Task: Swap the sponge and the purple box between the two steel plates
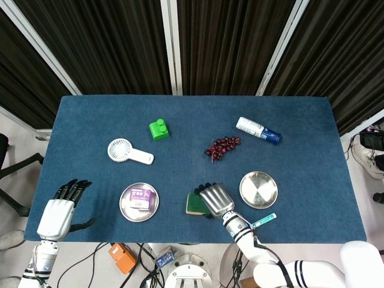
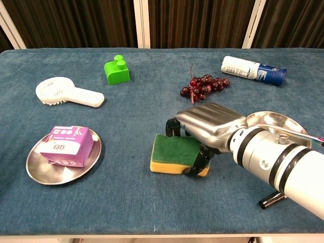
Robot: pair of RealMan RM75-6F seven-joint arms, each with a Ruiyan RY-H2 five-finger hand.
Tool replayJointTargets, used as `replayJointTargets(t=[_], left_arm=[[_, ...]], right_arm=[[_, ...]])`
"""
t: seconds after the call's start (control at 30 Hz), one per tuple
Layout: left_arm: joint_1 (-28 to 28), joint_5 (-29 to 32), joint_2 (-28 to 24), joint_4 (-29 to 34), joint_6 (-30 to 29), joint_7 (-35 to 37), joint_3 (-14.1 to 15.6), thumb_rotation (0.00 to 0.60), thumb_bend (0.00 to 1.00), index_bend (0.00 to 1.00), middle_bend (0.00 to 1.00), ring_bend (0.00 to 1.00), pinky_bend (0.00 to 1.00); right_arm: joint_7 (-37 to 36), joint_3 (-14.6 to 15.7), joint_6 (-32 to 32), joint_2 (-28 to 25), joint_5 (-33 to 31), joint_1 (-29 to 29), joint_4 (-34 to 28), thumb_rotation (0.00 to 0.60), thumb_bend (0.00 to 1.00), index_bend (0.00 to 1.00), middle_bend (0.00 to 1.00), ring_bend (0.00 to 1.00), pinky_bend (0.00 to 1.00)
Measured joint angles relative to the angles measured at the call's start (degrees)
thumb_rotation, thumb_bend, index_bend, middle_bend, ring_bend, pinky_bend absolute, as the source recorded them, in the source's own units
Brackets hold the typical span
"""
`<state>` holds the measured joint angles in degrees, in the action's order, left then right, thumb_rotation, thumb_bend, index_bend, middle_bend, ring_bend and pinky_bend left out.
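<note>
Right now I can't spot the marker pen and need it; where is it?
The marker pen lies near the table's front edge in the head view, just below the empty steel plate and right of the right hand.

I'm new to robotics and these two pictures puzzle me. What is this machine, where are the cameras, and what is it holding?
It is a two-armed robot with human-like hands. One picture looks down from its head, the other forward from its chest. The right hand is closing on a green and yellow sponge that lies on the blue table. The left hand hovers open at the table's edge. A purple box sits on one steel plate; the other plate is empty. A fan, a green block, grapes, a bottle and a marker lie around.
</note>
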<state>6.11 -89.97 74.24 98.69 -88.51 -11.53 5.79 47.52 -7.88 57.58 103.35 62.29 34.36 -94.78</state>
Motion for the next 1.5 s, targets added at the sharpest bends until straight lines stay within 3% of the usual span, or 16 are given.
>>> replayJointTargets(t=[0.23,0.53,0.7,0.83,0.9,0.97,1.07,1.2,1.33,1.5], left_arm=[[-0.5,-0.1,-0.4,0.0,0.3,0.7,-0.8,0.600,0.04,0.15,0.15,0.10,0.18],[-0.4,-0.9,-0.4,-0.8,1.4,1.0,-1.4,0.600,0.04,0.15,0.15,0.10,0.18],[0.1,-0.3,-0.1,-0.3,3.0,-0.7,-2.1,0.600,0.04,0.15,0.15,0.10,0.18],[0.0,-0.1,0.1,-0.3,3.4,-0.7,-2.2,0.600,0.04,0.15,0.15,0.10,0.18],[-0.1,0.0,0.1,-0.4,3.5,-0.5,-2.3,0.600,0.04,0.15,0.15,0.10,0.18],[-0.2,0.0,0.0,-0.5,3.4,-0.2,-2.3,0.600,0.04,0.15,0.15,0.10,0.18],[-0.5,-0.3,-0.3,-0.5,3.2,0.1,-2.4,0.600,0.04,0.15,0.15,0.10,0.18],[-0.9,-0.8,-1.0,-0.6,2.5,1.3,-2.2,0.600,0.04,0.15,0.15,0.10,0.18],[-1.9,-2.0,-1.9,-1.3,0.4,4.0,-1.9,0.600,0.04,0.15,0.15,0.09,0.17],[-5.8,-2.5,-3.3,-4.6,-5.6,6.0,-1.3,0.600,0.06,0.15,0.09,0.01,0.09]], right_arm=[[-3.1,0.0,3.9,-2.8,4.3,-0.4,-1.0,0.600,0.36,0.66,0.54,0.50,0.63],[-9.2,1.4,9.5,-17.1,9.5,-4.5,-3.7,0.600,0.36,0.61,0.54,0.50,0.61],[-16.0,4.4,9.4,-20.9,11.7,-6.7,0.8,0.600,0.36,0.52,0.54,0.45,0.59],[-18.4,6.1,7.5,-20.6,12.4,-7.3,5.3,0.600,0.36,0.29,0.41,0.36,0.55],[-19.2,6.6,6.1,-20.2,12.3,-7.4,6.8,0.600,0.36,0.11,0.30,0.28,0.51],[-19.6,6.8,4.9,-20.1,12.1,-7.3,7.3,0.600,0.36,0.00,0.20,0.19,0.44],[-20.8,7.1,4.6,-20.7,12.4,-7.4,7.0,0.600,0.31,0.00,0.09,0.08,0.33],[-22.6,7.9,6.6,-23.2,14.6,-8.5,4.9,0.596,0.24,0.00,0.01,0.01,0.25],[-24.4,9.6,9.9,-27.7,17.9,-10.5,1.8,0.556,0.21,0.00,0.00,0.00,0.17],[-24.5,12.4,18.6,-34.7,22.0,-15.9,-1.4,0.558,0.21,0.00,0.00,0.00,0.02]])
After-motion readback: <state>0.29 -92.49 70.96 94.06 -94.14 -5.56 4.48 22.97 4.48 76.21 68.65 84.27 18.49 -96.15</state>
